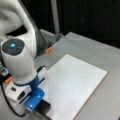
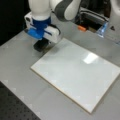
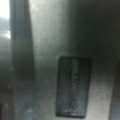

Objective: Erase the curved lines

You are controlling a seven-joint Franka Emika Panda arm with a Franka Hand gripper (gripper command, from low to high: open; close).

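Where the blue wrist mount ends, tool low at a front view's bottom left, holding up a black block eraser near the corner edge of the white board. Same tool at a front view's upper left, with the eraser held well above the surface near the board's far corner. Clenched on the eraser.

In the wrist view, only a dark rectangular block on grey, carrying pale lettering along its length, too blurred to read.

No curve lines visible on the board in both front views; white face plain, with a bright glare patch toward a front view's right. Thin brown rim along the board's lower edges.

Beyond, grey surface under everything. Orange tab at the arm's base side, seen also as an orange piece near a front view's top. Glowing blue light on the arm's white joint cap. Black cable looping below the tool.
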